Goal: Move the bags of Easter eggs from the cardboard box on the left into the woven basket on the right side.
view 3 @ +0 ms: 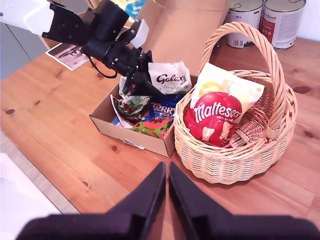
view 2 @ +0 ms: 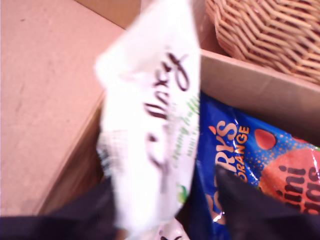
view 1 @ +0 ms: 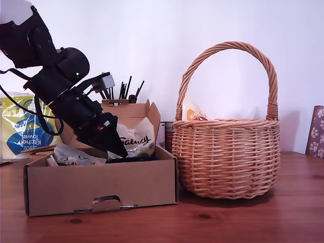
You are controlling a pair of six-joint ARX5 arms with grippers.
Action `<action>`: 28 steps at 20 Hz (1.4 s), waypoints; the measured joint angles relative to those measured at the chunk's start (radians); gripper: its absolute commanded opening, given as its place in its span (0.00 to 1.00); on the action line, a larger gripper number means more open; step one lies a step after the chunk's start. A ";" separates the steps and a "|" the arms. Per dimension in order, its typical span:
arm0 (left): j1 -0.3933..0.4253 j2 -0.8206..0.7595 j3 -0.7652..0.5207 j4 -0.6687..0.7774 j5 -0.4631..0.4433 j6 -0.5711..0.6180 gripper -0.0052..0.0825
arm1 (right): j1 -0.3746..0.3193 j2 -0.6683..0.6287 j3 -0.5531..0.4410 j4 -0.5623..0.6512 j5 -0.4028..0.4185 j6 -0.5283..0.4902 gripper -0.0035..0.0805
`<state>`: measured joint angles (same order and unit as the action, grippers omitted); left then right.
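Note:
My first gripper (view 1: 120, 148) reaches down into the cardboard box (view 1: 101, 185) at the exterior view's left, shut on a white bag with black "Galaxy" script (view 1: 139, 139). The first wrist view shows that white bag (view 2: 150, 125) pinched between the dark fingers (view 2: 250, 205), tilted above a blue orange-lettered bag (view 2: 240, 155). A crumpled pale bag (view 3: 132, 105) also lies in the box. The woven basket (view 1: 228, 157) stands at the exterior view's right and holds a red bag (view 3: 216, 117) and a yellow-white bag (view 3: 225, 87). My second gripper (view 3: 167, 172) hangs high above the table, shut on nothing.
The box lid (view 3: 185, 30) stands open behind the box. A yellow-and-blue kitchen towel pack (view 1: 20, 126) sits behind the arm. Two tins (view 3: 260, 20) stand behind the basket, and dark sticks (view 1: 121, 91) rise behind the lid. A flowered object (view 1: 317, 131) shows at the exterior view's right edge.

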<state>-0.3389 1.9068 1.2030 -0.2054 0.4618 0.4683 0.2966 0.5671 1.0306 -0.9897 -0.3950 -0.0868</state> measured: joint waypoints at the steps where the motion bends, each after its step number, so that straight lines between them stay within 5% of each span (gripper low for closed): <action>1: 0.000 0.000 0.000 0.005 0.000 -0.001 0.12 | 0.000 0.000 0.000 0.000 0.000 0.000 0.03; 3: 0.000 0.000 0.000 0.012 -0.001 -0.002 0.03 | 0.000 0.000 0.000 0.000 0.011 0.000 0.03; 11: 0.001 -0.025 0.042 -0.065 -0.006 -0.046 0.03 | 0.000 0.000 0.000 0.000 0.029 0.000 0.03; 19: 0.001 -0.282 0.044 -0.150 0.003 -0.047 0.03 | 0.000 0.000 0.000 0.001 0.042 0.000 0.03; 24: -0.004 -0.313 0.044 -0.196 0.165 -0.104 0.03 | 0.000 0.000 0.000 0.000 0.042 0.000 0.03; 28: -0.095 -0.334 0.044 -0.198 0.282 -0.158 0.03 | 0.000 0.000 0.000 0.001 0.042 0.000 0.03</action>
<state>-0.4335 1.5726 1.2472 -0.4030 0.7433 0.3099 0.2966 0.5674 1.0306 -0.9890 -0.3531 -0.0872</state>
